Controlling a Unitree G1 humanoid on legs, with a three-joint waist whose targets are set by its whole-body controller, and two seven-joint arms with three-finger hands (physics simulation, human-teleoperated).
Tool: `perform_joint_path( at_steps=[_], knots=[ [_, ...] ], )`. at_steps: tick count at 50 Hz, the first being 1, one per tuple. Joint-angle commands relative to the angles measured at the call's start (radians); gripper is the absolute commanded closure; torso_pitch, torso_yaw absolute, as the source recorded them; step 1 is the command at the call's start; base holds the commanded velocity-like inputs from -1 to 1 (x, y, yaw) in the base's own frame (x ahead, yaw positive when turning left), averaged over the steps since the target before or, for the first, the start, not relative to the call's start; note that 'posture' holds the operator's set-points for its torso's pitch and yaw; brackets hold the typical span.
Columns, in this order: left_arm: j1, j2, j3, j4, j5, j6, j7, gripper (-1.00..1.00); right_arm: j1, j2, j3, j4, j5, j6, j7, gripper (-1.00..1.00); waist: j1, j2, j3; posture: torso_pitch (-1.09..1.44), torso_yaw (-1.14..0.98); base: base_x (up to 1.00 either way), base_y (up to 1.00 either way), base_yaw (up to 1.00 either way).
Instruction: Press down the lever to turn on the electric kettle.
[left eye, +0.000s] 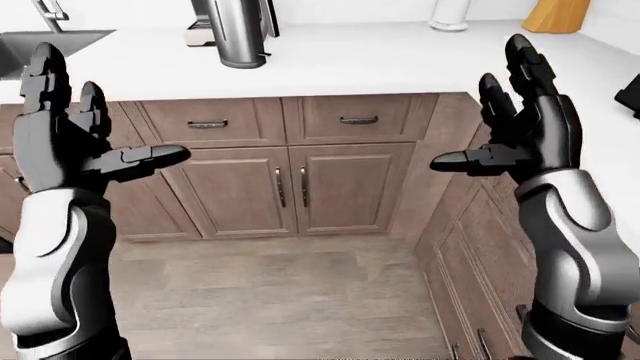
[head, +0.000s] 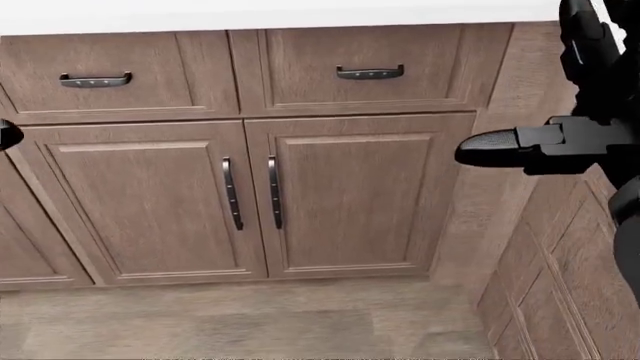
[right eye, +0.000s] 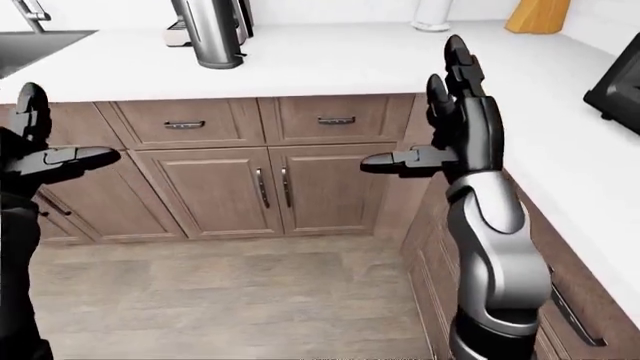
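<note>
On counter, kettle (left eye: 236, 34) well above-left of right robot hand (left eye: 520, 120); fingers spread, empty.

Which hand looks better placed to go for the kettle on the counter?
Probably the left. The kettle stands toward the upper left of the left-eye view, nearer the open left hand than the open right hand. Neither reaches it yet.

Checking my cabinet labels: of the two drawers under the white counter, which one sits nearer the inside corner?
The right drawer in the left-eye view, the one ending beside the corner panel under the raised right robot hand. The left drawer lies toward the sink.
</note>
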Motion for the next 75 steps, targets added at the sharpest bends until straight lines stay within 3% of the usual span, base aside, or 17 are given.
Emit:
perform_joint_path(
  at_steps=[1,19,24,28,34,38,39,42,47,49,51,52,54,61,64,70,75],
  knots=[
    [-0.035,0.029,0.011,-0.020,-0.017,-0.031,0.012,-1.00,-0.041,-0.021,-0.005,-0.022,0.016,-0.023,-0.013,-1.00,0.000,0.002,-0.020,0.00,0.00,0.00,0.00,0.00],
    [-0.076,0.133,0.049,0.012,-0.089,-0.040,0.056,-1.00,-0.146,-0.110,-0.023,-0.011,0.096,0.032,-0.029,-1.00,-0.003,0.007,-0.026,0.00,0.00,0.00,0.02,0.00],
    [-0.076,0.143,0.058,0.020,-0.098,-0.044,0.058,-1.00,-0.165,-0.125,-0.024,-0.011,0.106,0.042,-0.035,-1.00,-0.006,0.048,-0.018,0.00,0.00,0.00,0.16,0.00],
    [-0.077,0.150,0.062,0.018,-0.111,-0.039,0.066,-1.00,-0.168,-0.128,-0.022,-0.008,0.106,0.041,-0.034,-1.00,-0.009,0.052,-0.016,0.00,0.00,0.01,0.16,0.00],
    [-0.072,0.148,0.058,0.018,-0.113,-0.044,0.068,-1.00,-0.168,-0.130,-0.021,-0.008,0.107,0.043,-0.032,-1.00,-0.006,0.008,-0.012,0.00,0.00,0.01,0.16,0.00],
    [-0.069,0.148,0.059,0.025,-0.111,-0.051,0.066,-1.00,-0.171,-0.130,-0.016,-0.007,0.101,0.043,-0.027,-1.00,0.001,-0.057,-0.014,0.00,0.00,0.00,0.16,0.00],
    [-0.069,0.148,0.059,0.025,-0.111,-0.051,0.067,-1.00,-0.171,-0.130,-0.016,-0.006,0.100,0.043,-0.026,-1.00,-0.009,-0.018,-0.015,0.00,0.00,0.01,0.16,0.00],
    [-0.069,0.150,0.061,0.027,-0.112,-0.051,0.066,-1.00,-0.174,-0.130,-0.017,-0.010,0.101,0.051,-0.024,-1.00,-0.007,-0.038,-0.024,0.00,0.00,0.00,0.16,0.00],
    [-0.077,0.173,0.077,0.039,-0.131,-0.043,0.073,-1.00,-0.175,-0.133,-0.019,-0.013,0.101,0.058,-0.017,-1.00,-0.005,0.001,-0.007,0.00,0.00,0.00,0.16,0.00],
    [-0.074,0.175,0.077,0.042,-0.131,-0.048,0.074,-1.00,-0.185,-0.137,-0.020,-0.014,0.104,0.065,-0.017,-1.00,-0.009,0.036,-0.007,0.00,0.00,0.00,0.16,0.00],
    [-0.076,0.180,0.079,0.046,-0.133,-0.049,0.075,-1.00,-0.187,-0.138,-0.020,-0.014,0.104,0.065,-0.016,-1.00,-0.012,0.110,-0.027,0.00,0.00,0.00,0.16,0.00],
    [-0.076,0.180,0.079,0.048,-0.134,-0.049,0.076,-1.00,-0.187,-0.138,-0.020,-0.014,0.105,0.065,-0.016,-1.00,-0.006,0.077,-0.019,0.00,0.00,0.00,0.16,0.00],
    [-0.075,0.178,0.075,0.048,-0.132,-0.053,0.079,-1.00,-0.181,-0.136,-0.019,-0.016,0.104,0.062,-0.015,-1.00,-0.006,0.075,-0.012,0.00,0.00,0.01,0.16,0.00],
    [-0.074,0.180,0.076,0.052,-0.132,-0.058,0.076,-1.00,-0.179,-0.140,-0.021,-0.020,0.106,0.065,-0.011,-1.00,-0.007,0.003,-0.007,0.00,0.00,0.01,0.17,0.00],
    [-0.069,0.178,0.076,0.059,-0.127,-0.066,0.073,-1.00,-0.190,-0.144,-0.021,-0.016,0.107,0.070,-0.011,-1.00,-0.006,-0.058,-0.016,0.00,0.00,0.01,0.16,0.00],
    [-0.070,0.180,0.077,0.054,-0.131,-0.064,0.077,-1.00,-0.169,-0.143,-0.025,-0.022,0.103,0.061,-0.002,-1.00,-0.005,-0.031,-0.023,0.00,0.00,0.00,0.16,0.00],
    [-0.071,0.179,0.076,0.053,-0.131,-0.063,0.077,-1.00,-0.161,-0.143,-0.024,-0.019,0.095,0.050,0.010,-1.00,-0.009,0.030,-0.006,0.00,0.00,0.01,0.15,0.00]
  ],
)
